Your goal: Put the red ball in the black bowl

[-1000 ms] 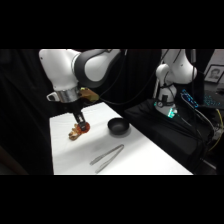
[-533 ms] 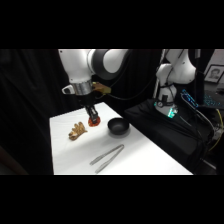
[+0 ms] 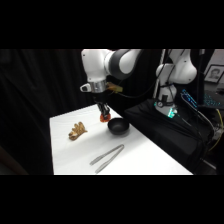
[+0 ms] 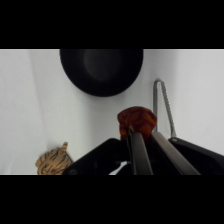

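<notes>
Pincer (image 4: pixel 141 131) hides red ball's (image 4: pixel 136 120) lower half.

On my white table (image 3: pixel 145 160) lie a tan lumpy root (image 3: pixel 77 131) and, well apart from it, metal tongs (image 3: pixel 107 157).

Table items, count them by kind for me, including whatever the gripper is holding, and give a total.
Ball, held in the gripper: 1
Bowl: 1
Tongs: 1
Tan lumpy object: 1
Total: 4
</notes>
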